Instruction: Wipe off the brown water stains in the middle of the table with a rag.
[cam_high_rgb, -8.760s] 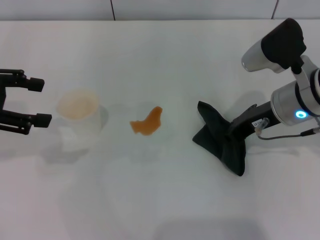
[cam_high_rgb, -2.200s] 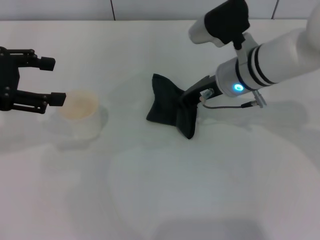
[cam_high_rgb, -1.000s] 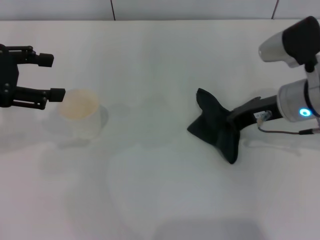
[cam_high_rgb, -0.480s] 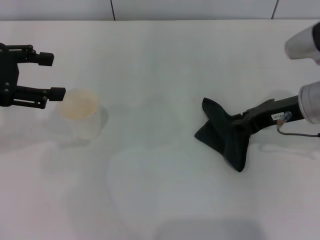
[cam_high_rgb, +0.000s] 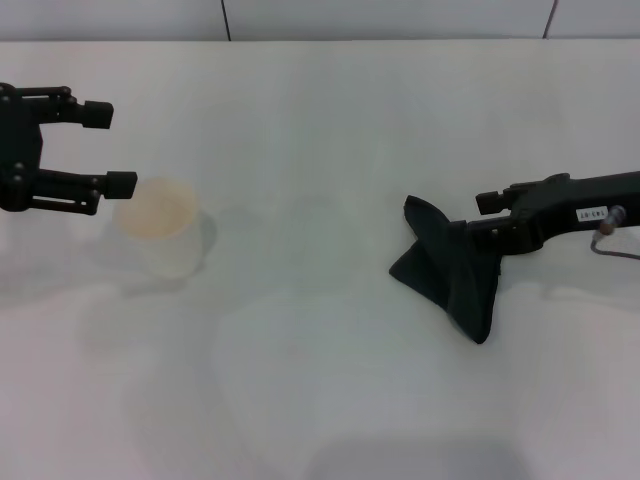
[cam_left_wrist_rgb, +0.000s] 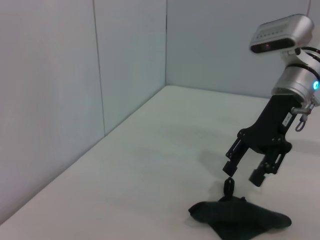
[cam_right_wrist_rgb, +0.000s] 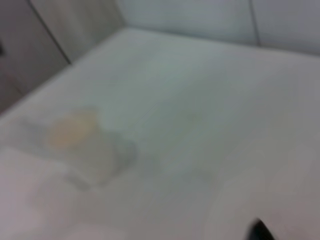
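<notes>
1 rag (cam_high_rgb: 455, 270) on table (cam_high_rgb: 320, 400), right end effector (cam_left_wrist_rgb: 243, 174) spread just above it in left wrist view, left end effector (cam_high_rgb: 108, 148) spread beside cup (cam_high_rgb: 160, 225)

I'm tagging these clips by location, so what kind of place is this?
Probably a robot test bench or lab cell, not a home: a bare white table enclosed by plain pale wall panels, holding only a cream cup and a dark rag.

The dark rag (cam_high_rgb: 452, 268) lies crumpled, corners pointed, on the white table (cam_high_rgb: 330, 380), right of its middle.
</notes>
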